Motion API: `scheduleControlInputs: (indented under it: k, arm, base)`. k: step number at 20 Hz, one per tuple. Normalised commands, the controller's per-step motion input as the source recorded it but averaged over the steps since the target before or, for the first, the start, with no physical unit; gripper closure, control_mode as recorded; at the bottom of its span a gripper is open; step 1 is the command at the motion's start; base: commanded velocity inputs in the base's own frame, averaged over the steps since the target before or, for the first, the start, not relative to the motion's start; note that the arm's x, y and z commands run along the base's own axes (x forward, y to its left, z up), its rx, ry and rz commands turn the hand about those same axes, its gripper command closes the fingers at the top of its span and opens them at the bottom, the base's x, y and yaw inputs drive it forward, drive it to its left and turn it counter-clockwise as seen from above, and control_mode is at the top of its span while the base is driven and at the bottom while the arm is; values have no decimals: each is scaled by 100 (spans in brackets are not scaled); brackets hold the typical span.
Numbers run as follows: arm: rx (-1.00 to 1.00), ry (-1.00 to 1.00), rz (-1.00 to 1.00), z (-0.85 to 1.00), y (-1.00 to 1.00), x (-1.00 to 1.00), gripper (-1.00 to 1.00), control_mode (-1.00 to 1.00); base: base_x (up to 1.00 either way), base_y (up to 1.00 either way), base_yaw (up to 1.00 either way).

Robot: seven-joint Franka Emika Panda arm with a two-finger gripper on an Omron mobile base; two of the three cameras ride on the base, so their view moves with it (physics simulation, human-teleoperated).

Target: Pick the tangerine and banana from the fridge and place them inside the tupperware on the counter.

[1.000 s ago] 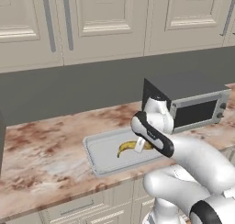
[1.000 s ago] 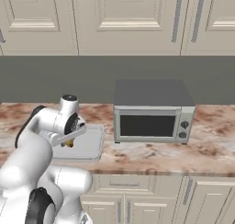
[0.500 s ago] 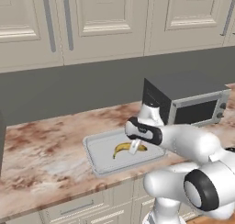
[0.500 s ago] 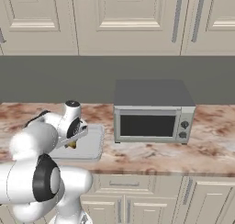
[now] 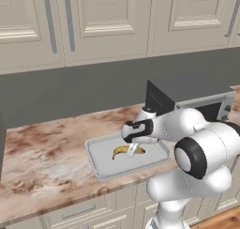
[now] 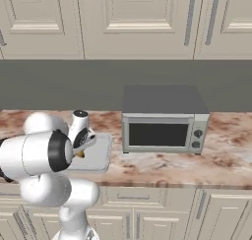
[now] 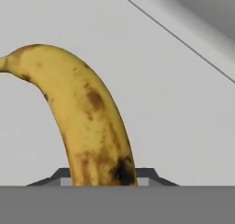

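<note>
The yellow banana (image 5: 122, 151) with brown spots is inside the pale grey tupperware (image 5: 102, 154), which sits on the marbled counter (image 5: 47, 148). My gripper (image 5: 134, 149) points down into the tray and is shut on the banana's middle. In the hand view the banana (image 7: 87, 113) rises from between the fingers against the tupperware floor (image 7: 174, 103). I cannot tell whether it touches the floor. From the right, the gripper (image 6: 81, 153) hangs over the tupperware (image 6: 101, 155). The tangerine and the fridge are out of view.
A grey microwave (image 5: 187, 99) (image 6: 162, 131) stands on the counter just right of the tray. Cream wall cabinets (image 5: 108, 21) hang above. The counter's front edge runs just in front of the tray. Bare counter lies left of the tray.
The hand has shifted a little left and down in the tupperware with the banana. The arm's elbow has swung away from the cameras. The grip stayed shut.
</note>
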Motion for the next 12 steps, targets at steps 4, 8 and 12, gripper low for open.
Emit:
scheduleControlInputs:
  k: [4,8,12]
  arm:
    - [0,0,0,-42,16,28,-100,-100]
    - [-7,-2,0,-31,12,2,-100,-100]
    - [-2,-13,-3,-4,11,-28,-100,-100]
  base:
    - [0,0,0]
    - [0,0,0]
    - [0,0,0]
